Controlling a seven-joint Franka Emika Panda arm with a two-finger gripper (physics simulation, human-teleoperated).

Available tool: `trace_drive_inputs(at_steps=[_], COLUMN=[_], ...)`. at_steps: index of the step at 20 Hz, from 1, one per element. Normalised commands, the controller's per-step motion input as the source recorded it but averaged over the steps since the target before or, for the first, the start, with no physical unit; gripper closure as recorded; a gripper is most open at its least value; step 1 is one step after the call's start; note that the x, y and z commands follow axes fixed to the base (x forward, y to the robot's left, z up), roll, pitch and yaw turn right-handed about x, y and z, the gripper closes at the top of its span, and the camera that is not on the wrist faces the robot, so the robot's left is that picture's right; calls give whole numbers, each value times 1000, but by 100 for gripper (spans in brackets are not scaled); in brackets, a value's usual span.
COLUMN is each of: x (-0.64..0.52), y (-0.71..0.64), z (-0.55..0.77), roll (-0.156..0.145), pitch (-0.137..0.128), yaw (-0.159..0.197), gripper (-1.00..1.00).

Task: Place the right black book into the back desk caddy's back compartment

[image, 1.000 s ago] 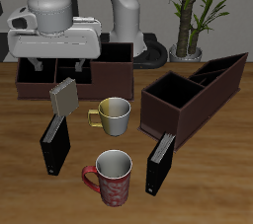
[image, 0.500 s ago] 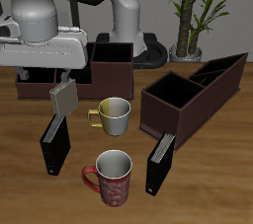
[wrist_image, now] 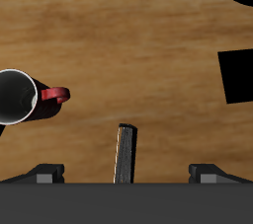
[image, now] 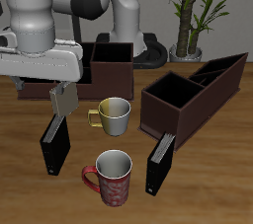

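**Gripper lined up above the right black book**

While the gripper (image: 51, 88) hangs at the left of the exterior frame, its fingers stand apart and hold nothing. The right black book (image: 55, 139) stands upright at lower left, just under the grey patterned book (image: 64, 97). Seen from the wrist, the book's (wrist_image: 126, 153) thin edge lies midway between the fingertips (wrist_image: 45, 172). A good grasp likely calls for a straight descent, the jaws straddling the spine without nudging the grey book. The back desk caddy (image: 104, 62) waits behind, at upper centre.
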Motion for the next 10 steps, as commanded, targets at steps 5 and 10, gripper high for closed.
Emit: trace_drive_inputs(at_steps=[5,10], x=[7,17], y=[18,60], z=[-301,-272], roll=[-20,-16], pitch=[-37,-16], yaw=[-18,-24], gripper=[-100,-100])
